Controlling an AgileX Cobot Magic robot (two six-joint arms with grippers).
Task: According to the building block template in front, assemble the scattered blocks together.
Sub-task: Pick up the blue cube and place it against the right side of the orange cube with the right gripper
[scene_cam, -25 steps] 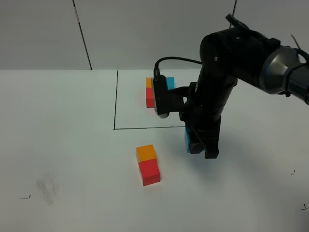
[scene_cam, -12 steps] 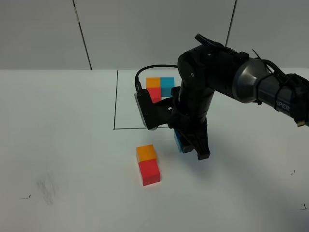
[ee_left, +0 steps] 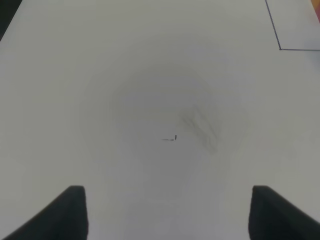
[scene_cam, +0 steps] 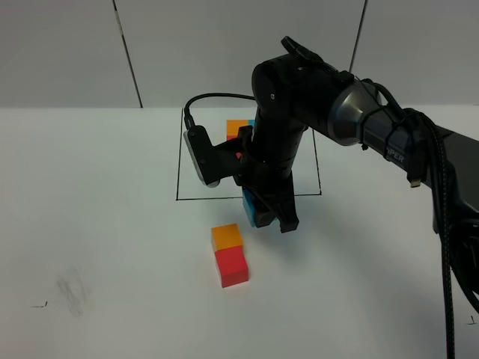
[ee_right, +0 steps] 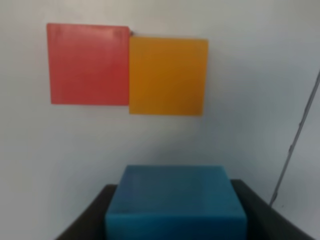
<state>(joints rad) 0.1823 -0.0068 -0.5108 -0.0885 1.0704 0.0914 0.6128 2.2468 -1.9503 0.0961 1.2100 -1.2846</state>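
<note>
My right gripper [scene_cam: 266,217] is shut on the sky-blue cube [scene_cam: 250,209], holding it just above the table at the near line of the black frame [scene_cam: 179,157]. In the right wrist view the blue cube [ee_right: 176,202] sits between the dark fingers [ee_right: 85,220]. Beyond it lie the orange cube [ee_right: 168,76] and the red cube [ee_right: 89,64], touching side by side. From above, the orange cube [scene_cam: 226,236] and red cube [scene_cam: 232,267] lie in front of the frame, just left of the held cube. The arm hides most of the template [scene_cam: 238,127]. My left gripper [ee_left: 172,215] is open over bare table.
A grey smudge [scene_cam: 72,290] and small pen marks lie on the white table at the near left. The left wrist view shows that smudge [ee_left: 200,127] and a corner of the black frame line [ee_left: 280,48]. A cable runs along the right arm.
My right arm has swung left with the blue cube, from the right of the frame's near line to a spot close beside the orange cube. The orange and red cubes have not moved.
</note>
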